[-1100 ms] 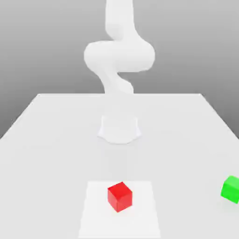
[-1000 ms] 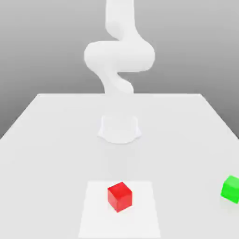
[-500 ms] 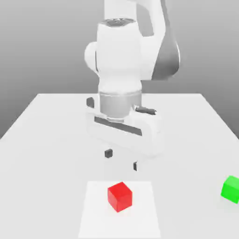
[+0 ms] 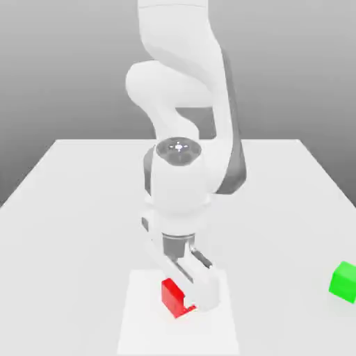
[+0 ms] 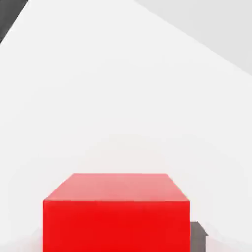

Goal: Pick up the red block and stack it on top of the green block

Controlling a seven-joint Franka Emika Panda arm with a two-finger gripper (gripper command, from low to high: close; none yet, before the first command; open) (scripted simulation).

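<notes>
Half a second earlier the arm had hung above the table with its hand well over the red block; now it had dropped and swung forward, so the hand sat right down at the block. The big white arm point(image 4: 182, 90) folded over from behind, its wrist pointing straight down, and the gripper point(image 4: 189, 300) stood low at the near end of the table, against the red block's side toward the exterior view's right. I couldn't tell from where I stood whether the fingers were spread or closed, for the hand's body hid them.

Beneath it lay a plain white table point(image 4: 69, 208), with a grey wall behind it. A slightly brighter white square patch point(image 4: 139, 327) was marked on the table near the front edge.

I counted two blocks, one of each colour. One red block point(image 4: 172, 296) sat on that patch, resting on the table, partly covered by the hand; in the hand view it point(image 5: 116, 216) loomed close, flat on the surface. One green block point(image 4: 344, 281) stood well apart, at the exterior view's right edge, also on the table.
</notes>
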